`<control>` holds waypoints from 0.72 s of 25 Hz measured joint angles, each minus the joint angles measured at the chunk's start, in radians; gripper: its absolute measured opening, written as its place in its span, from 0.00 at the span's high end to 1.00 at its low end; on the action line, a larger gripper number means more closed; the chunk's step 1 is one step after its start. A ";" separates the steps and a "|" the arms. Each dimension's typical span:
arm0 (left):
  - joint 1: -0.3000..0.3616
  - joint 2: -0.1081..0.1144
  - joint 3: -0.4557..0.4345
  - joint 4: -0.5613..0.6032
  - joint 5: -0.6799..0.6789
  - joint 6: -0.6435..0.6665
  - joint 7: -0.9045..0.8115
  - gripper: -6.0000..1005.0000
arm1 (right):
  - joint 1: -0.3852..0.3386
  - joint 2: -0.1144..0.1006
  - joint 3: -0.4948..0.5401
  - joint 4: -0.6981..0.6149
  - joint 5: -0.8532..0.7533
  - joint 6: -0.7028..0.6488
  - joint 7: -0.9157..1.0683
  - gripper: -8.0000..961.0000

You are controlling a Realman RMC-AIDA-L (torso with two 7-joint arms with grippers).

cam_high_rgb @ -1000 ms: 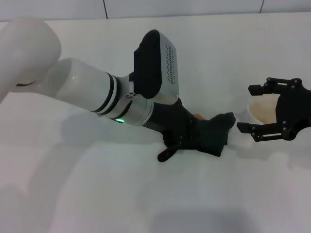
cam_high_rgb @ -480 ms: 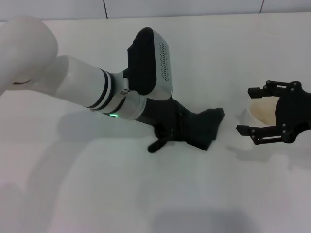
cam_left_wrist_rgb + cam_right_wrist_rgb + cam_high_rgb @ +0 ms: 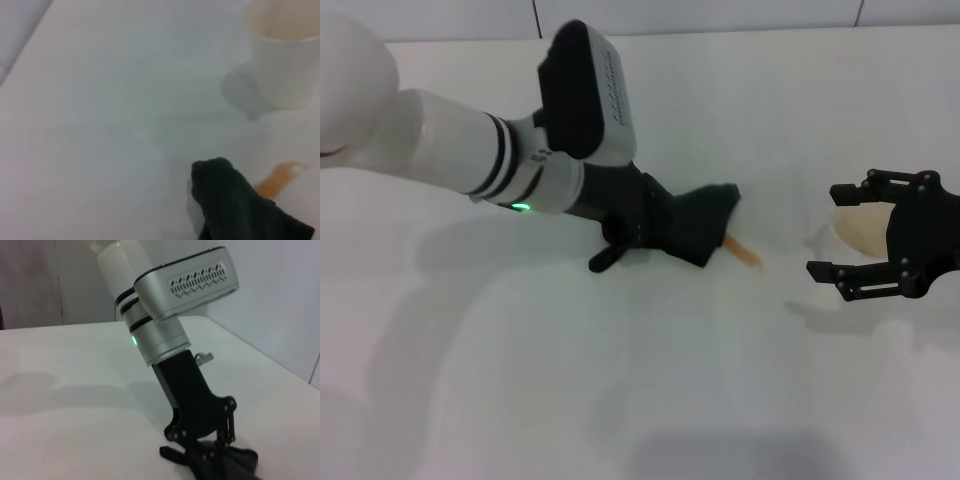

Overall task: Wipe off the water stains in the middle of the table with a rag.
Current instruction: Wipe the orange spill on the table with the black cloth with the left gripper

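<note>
The table (image 3: 650, 400) is a plain white, smooth surface filling the head view. A dark rag (image 3: 695, 225) is held in the left gripper near the middle. The water stains (image 3: 746, 254), a thin orange-brown streak, lie touching the rag's edge on its right side. A white cup (image 3: 860, 228) stands on the table well to the right of the rag, beyond the streak
</note>
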 joint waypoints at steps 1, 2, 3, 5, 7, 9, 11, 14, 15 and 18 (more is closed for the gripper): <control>0.001 0.000 -0.019 0.000 0.013 0.000 0.001 0.90 | 0.000 0.000 0.000 0.000 0.000 0.000 0.000 0.10; 0.001 0.000 -0.025 0.000 0.018 -0.001 0.002 0.90 | 0.000 0.000 0.001 0.000 0.000 0.000 0.000 0.10; 0.001 0.000 -0.028 0.000 0.022 -0.003 0.002 0.90 | 0.000 0.000 0.001 0.000 0.000 0.000 0.000 0.10; 0.001 0.000 -0.031 0.000 0.025 -0.004 0.002 0.90 | 0.000 0.000 0.001 0.000 0.000 0.000 0.000 0.10; -0.002 0.000 -0.034 0.000 0.030 -0.012 0.003 0.90 | 0.000 0.000 0.001 0.001 0.000 0.000 0.000 0.10; -0.005 -0.002 -0.031 0.000 0.030 -0.013 0.004 0.90 | 0.000 0.000 0.001 0.002 0.000 0.000 0.000 0.10; -0.013 -0.007 -0.021 0.000 0.026 -0.020 0.005 0.90 | 0.000 0.000 0.001 0.002 0.000 0.000 0.000 0.10; -0.020 -0.009 -0.004 0.000 0.006 -0.025 0.007 0.90 | 0.000 0.000 0.000 0.003 0.000 0.000 0.000 0.10; -0.022 -0.009 0.012 0.000 -0.008 -0.027 0.009 0.90 | 0.000 0.000 0.000 0.003 0.000 0.000 0.000 0.10; -0.029 -0.010 0.074 0.000 -0.068 -0.041 0.015 0.90 | 0.000 0.000 0.000 0.003 0.000 0.000 0.000 0.10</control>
